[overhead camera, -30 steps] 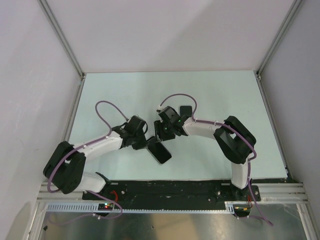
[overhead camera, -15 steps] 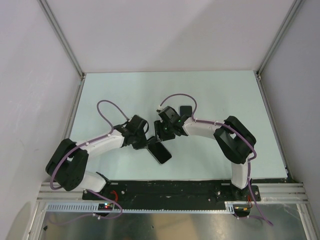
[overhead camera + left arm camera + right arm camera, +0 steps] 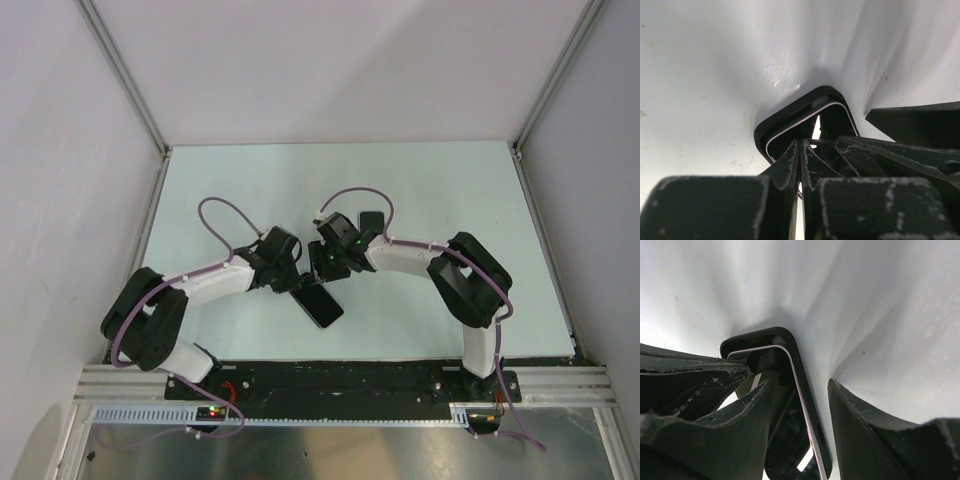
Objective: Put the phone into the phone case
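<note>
**Item: phone (image 3: 322,305) with phone case (image 3: 306,298).** One black slab lying flat on the pale table (image 3: 430,200), near the middle of the near half, towards 6 o'clock from the table's centre. In the top view its long axis runs from about 10 o'clock to 4 o'clock.

**Appearance.** The case (image 3: 790,112) is matt black with a rounded corner and a raised lip. Inside that lip runs a thin bright line, the phone's metal edge. The phone's face (image 3: 832,120) is dark and glossy and carries reflections. At the two corners shown by the wrist views, the phone sits within the rim. The right wrist view shows the lip (image 3: 790,345) following one long side of the phone (image 3: 785,450).

**Left gripper (image 3: 297,283).** It reaches in from 9 o'clock. Its fingers stand almost together (image 3: 801,145) with only a slit between them and nothing in it, tips down at the phone's face beside the corner.

**Right gripper (image 3: 322,272).** It reaches in from 3 o'clock, about half spread (image 3: 802,382). One finger (image 3: 740,405) is over the phone, and the other (image 3: 865,430) is outside the case, with bare table showing between it and the lip.
</note>
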Controlling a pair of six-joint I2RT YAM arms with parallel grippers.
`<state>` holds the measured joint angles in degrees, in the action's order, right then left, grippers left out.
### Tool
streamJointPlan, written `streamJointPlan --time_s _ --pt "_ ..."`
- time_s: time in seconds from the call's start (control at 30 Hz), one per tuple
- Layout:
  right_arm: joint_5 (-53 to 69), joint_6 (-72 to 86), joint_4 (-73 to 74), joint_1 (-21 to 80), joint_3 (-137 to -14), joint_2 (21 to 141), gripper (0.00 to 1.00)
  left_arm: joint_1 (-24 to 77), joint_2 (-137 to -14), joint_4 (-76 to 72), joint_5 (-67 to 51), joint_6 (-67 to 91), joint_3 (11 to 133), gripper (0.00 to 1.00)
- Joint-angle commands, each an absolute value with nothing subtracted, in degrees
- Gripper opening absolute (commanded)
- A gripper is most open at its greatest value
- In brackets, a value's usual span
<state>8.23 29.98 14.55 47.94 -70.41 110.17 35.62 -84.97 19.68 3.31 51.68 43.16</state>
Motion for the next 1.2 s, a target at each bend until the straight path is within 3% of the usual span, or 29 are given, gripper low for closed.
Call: streamJointPlan --time_s 0.0,0.43,0.87,1.17 --pt "7.30 29.33 13.44 48.34 -72.33 110.47 0.52 35.86 -86.31 20.28 5.44 51.95 42.38 0.07" --pt "-0.56 31.04 21.86 46.72 -73.20 99.20 0.50 33.33 -80.12 21.67 3.73 46.51 47.78 0.12" --pt "-4.73 44.15 22.73 51.87 -47.98 76.91 0.46 27.15 -89.43 23.49 1.51 40.70 56.15 0.10" --pt "-4.80 48.43 18.78 57.31 -44.32 78.20 0.42 27.97 -90.70 23.45 2.35 41.00 52.16 0.04"
